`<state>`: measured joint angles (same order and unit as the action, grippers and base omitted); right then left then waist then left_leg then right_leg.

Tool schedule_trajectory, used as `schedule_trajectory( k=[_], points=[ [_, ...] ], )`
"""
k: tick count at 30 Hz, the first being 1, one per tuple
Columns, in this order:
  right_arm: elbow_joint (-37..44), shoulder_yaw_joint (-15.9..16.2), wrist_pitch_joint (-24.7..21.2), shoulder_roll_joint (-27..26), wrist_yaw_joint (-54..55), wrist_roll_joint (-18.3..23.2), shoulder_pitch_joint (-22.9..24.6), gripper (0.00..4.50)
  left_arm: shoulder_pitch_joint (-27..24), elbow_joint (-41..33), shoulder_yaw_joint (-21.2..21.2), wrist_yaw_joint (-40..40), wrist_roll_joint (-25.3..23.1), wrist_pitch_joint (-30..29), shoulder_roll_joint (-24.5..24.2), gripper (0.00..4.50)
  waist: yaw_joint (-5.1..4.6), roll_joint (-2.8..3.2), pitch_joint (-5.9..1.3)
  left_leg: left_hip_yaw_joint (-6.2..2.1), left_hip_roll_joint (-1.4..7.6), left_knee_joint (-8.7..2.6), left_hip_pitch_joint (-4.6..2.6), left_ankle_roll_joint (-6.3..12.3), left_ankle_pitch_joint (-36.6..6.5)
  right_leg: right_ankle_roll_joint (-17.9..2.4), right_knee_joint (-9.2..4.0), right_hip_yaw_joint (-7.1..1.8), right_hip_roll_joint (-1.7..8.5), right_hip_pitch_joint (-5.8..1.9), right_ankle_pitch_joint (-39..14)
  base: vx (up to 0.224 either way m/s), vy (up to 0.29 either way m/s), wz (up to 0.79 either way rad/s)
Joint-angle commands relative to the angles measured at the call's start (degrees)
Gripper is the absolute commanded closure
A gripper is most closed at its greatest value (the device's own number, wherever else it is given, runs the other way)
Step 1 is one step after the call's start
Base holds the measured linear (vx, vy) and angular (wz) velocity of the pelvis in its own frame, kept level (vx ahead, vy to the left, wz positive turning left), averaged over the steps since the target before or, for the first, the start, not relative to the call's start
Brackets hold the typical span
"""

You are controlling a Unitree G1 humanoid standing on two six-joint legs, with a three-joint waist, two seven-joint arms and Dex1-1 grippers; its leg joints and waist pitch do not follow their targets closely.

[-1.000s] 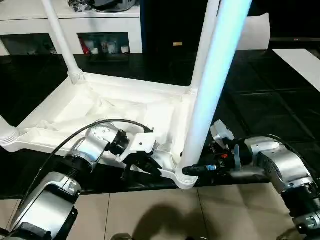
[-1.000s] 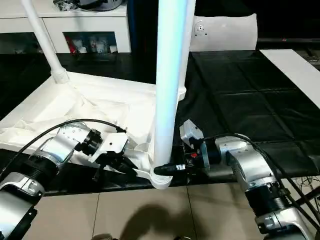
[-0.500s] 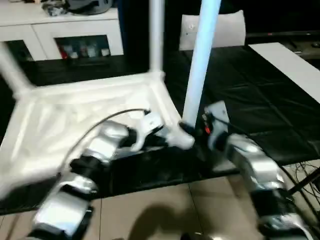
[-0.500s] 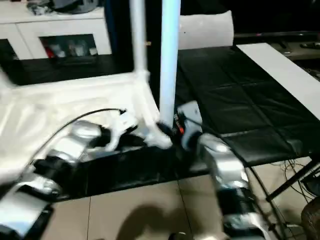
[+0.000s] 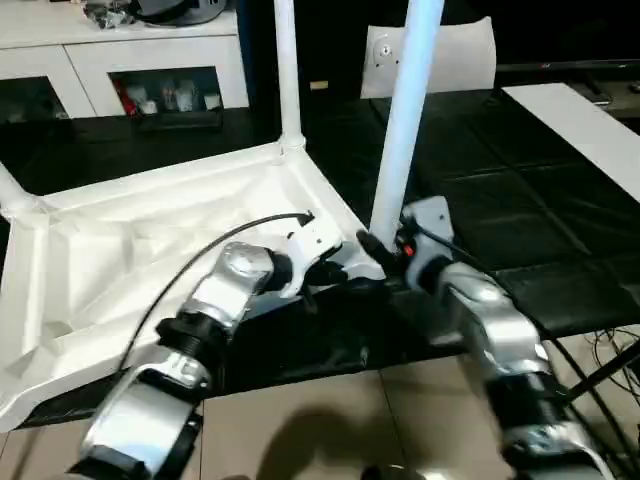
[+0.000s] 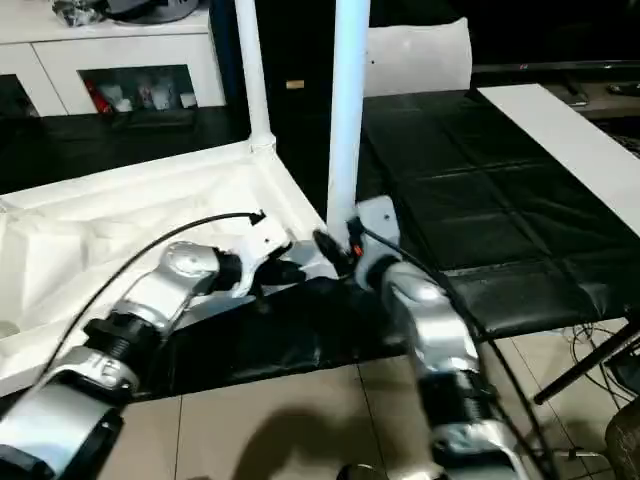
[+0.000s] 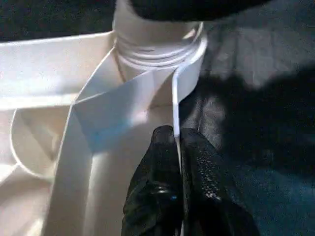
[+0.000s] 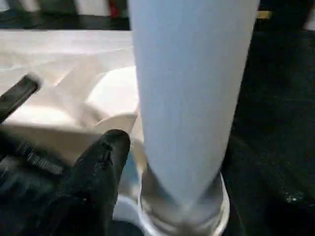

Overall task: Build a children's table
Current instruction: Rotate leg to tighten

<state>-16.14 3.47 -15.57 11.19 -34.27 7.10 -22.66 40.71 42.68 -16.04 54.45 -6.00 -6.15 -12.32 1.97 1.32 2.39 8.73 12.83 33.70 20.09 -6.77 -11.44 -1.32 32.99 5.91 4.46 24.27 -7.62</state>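
- Table top (image 5: 150,250) lies upside down on a black mat (image 5: 520,200), ribbed underside facing up, near corner socket (image 5: 365,265) right by the mat's front edge.
- Near leg (image 5: 405,120) stands upright in that near socket; far leg (image 5: 287,70) stands upright in the socket at the top's far corner; another leg's base (image 5: 12,195) shows at the top's far-left corner.
- Flat white panel (image 5: 430,55) with a small round mark stands behind the near leg, well apart from the top.
- Long flat white strip (image 5: 585,125) lies on the mat, well to the right of the near leg.
- White cabinet (image 5: 130,50) with open shelves stands behind the top, clutter on it.
- Tiled floor (image 5: 330,420) in front of the mat.
- Near leg blocks most of the socket in the right wrist view; the rim of the table top runs between the left fingers in the left wrist view.
- Left gripper (image 7: 174,147): arm reaches across the top's near edge toward the near socket, black cable looping over the forearm; jaws pinching the thin upright rim of the table top, just beside the socket.
- Right gripper (image 5: 375,250): arm comes in from the right of the near leg, forearm angled down to the floor side; one black finger (image 8: 106,162) sits beside the leg's base. Jaws look spread around the leg's base, cannot tell if they touch it.
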Motion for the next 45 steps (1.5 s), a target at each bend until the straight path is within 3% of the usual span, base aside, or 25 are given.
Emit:
schedule_trajectory(
  k=[1,4,7,14,16,18,19,20,22,23,26,29,31,36,39,43,44,45],
  points=[
    [2.49,3.72,1.05,4.01,-12.22,2.42,1.26,0.99,0.31,-1.07,-1.59,8.84,1.01,9.44,-2.53,4.50,0.60,-0.85,-4.06,1.00,-0.86,-3.34,0.88,6.49,-7.44,-8.12,-3.91,-2.16,2.67,-4.75,-17.29,0.000,0.000,0.00],
    [3.63,4.60,-0.03,7.66,-18.58,3.87,1.52,0.67,0.41,-0.85,-2.29,13.85,2.09,10.56,-3.72,4.50,0.87,-0.75,-3.89,1.17,-0.51,-3.36,0.62,6.98,-8.00,-9.11,-3.81,-2.30,2.81,-4.48,-17.60,0.000,0.000,0.00],
    [4.14,6.07,-0.58,10.73,-25.26,5.38,1.33,0.67,0.64,-0.91,-3.69,19.87,3.01,11.95,-5.20,4.50,1.68,-0.73,-3.73,1.27,-0.16,-3.50,0.14,6.23,-8.95,-9.28,-3.93,-2.38,2.78,-4.09,-19.62,0.000,0.000,0.00],
    [3.23,8.62,0.01,14.42,-37.10,7.96,0.13,0.67,1.39,-0.25,-6.45,29.44,2.49,15.69,-7.67,4.50,3.44,-1.01,-3.67,1.35,0.16,-3.62,0.03,5.08,-9.56,-9.45,-3.63,-2.45,3.10,-4.10,-19.89,0.000,0.000,0.00],
    [2.29,9.56,-0.30,14.97,-40.70,8.71,-0.60,1.02,1.58,-0.07,-7.38,31.98,2.15,16.55,-8.33,4.50,3.77,-0.97,-3.73,1.32,0.09,-3.56,0.04,4.91,-9.50,-9.02,-3.60,-2.42,3.14,-4.16,-20.46,0.000,0.000,0.00],
    [1.64,10.62,-0.50,15.66,-43.54,8.93,-1.19,1.02,1.74,-0.19,-8.19,33.59,1.77,17.14,-8.95,4.50,3.88,-0.93,-3.76,1.26,0.12,-3.57,0.12,5.00,-9.13,-8.92,-3.54,-2.40,3.17,-4.21,-20.35,0.000,0.000,0.00],
    [1.59,11.06,-0.83,15.98,-44.47,9.01,-1.40,1.13,1.80,-0.27,-8.37,34.00,1.71,17.37,-9.18,4.50,3.88,-1.59,-3.77,1.37,0.14,-3.54,0.16,5.11,-8.75,-8.67,-3.55,-2.44,3.07,-4.19,-20.30,0.000,0.000,0.00],
    [1.58,11.15,-0.95,16.06,-44.76,9.07,-1.47,1.30,1.82,-0.27,-8.41,34.15,1.72,17.44,-9.23,4.50,4.14,-1.23,-3.73,1.30,0.18,-3.56,0.14,5.08,-8.26,-8.71,-3.42,-2.48,3.19,-4.15,-20.28,0.000,0.000,0.00],
    [1.66,11.67,-1.93,16.54,-46.60,9.56,-1.95,1.45,1.93,-0.27,-8.75,35.03,1.65,17.98,-9.61,4.50,4.34,-1.18,-3.79,1.29,0.25,-3.58,0.07,4.88,-8.12,-8.75,-3.43,-2.46,3.18,-4.12,-20.26,0.000,0.000,0.00],
    [1.66,11.89,-2.44,16.74,-47.44,9.83,-2.22,1.51,1.98,-0.22,-8.91,35.51,1.55,18.30,-9.78,4.50,4.32,-1.71,-3.74,1.38,0.21,-3.57,0.11,4.79,-8.20,-8.70,-3.41,-2.45,3.09,-4.13,-20.19,0.000,0.000,0.00],
    [1.42,12.09,-2.67,16.97,-48.61,9.90,-2.63,1.85,1.99,0.00,-8.86,36.03,1.56,18.51,-10.08,4.50,4.39,-1.39,-3.75,1.33,0.25,-3.60,0.08,4.44,-8.27,-8.61,-3.39,-2.43,3.24,-4.09,-20.62,0.000,0.000,0.00],
    [1.07,12.13,-2.54,16.96,-48.99,9.94,-2.85,1.90,2.05,0.22,-8.82,36.28,1.59,18.78,-10.28,4.50,4.37,-1.58,-3.81,1.32,0.24,-3.60,0.09,4.22,-8.04,-8.59,-3.35,-2.43,3.26,-4.10,-20.32,0.000,0.000,0.00],
    [0.77,12.18,-2.44,16.79,-49.20,10.01,-2.96,2.27,2.15,0.45,-8.78,36.45,1.60,19.03,-10.46,4.50,4.40,-1.68,-3.80,1.32,0.20,-3.61,0.15,4.07,-8.03,-8.55,-3.27,-2.42,3.22,-4.17,-20.06,0.000,0.000,0.00],
    [1.62,11.67,-3.60,15.95,-48.51,11.11,-2.40,2.41,2.08,0.35,-8.10,35.83,2.11,17.86,-10.22,4.50,4.46,-1.62,-3.84,1.33,0.18,-3.57,0.14,4.01,-7.73,-8.62,-3.27,-2.41,3.22,-4.18,-19.77,0.000,0.000,0.00],
    [3.48,10.36,-5.40,14.68,-46.42,12.66,-1.20,2.43,1.84,-0.11,-7.24,34.39,2.51,15.52,-9.69,4.50,4.44,-1.50,-3.79,1.33,0.14,-3.60,0.10,3.83,-8.18,-8.60,-3.37,-2.38,3.17,-4.20,-20.16,0.000,0.000,0.00],
    [6.38,6.98,-7.07,10.19,-35.99,13.24,1.39,2.43,2.02,-1.09,-4.77,25.95,2.31,7.51,-7.61,4.50,4.13,-1.38,-3.52,1.20,-0.18,-3.79,0.00,2.47,-10.20,-6.29,-4.18,-2.12,3.18,-4.12,-25.82,0.000,0.000,0.00],
    [6.47,6.73,-6.74,8.83,-32.18,11.77,1.90,2.43,2.26,-1.03,-3.91,23.38,2.50,5.91,-6.64,4.50,4.01,-1.40,-3.45,1.20,-0.23,-3.77,-0.04,2.28,-10.36,-5.84,-4.33,-2.11,3.16,-4.00,-26.71,0.000,0.000,0.00],
    [6.34,6.72,-6.31,7.51,-28.57,10.09,2.30,2.43,2.50,-0.95,-3.13,20.78,2.56,4.41,-5.74,4.50,3.85,-1.06,-3.37,1.15,-0.45,-3.73,-0.13,1.96,-10.81,-5.06,-4.69,-1.90,3.15,-3.89,-28.65,0.000,0.000,0.00]
  ],
)
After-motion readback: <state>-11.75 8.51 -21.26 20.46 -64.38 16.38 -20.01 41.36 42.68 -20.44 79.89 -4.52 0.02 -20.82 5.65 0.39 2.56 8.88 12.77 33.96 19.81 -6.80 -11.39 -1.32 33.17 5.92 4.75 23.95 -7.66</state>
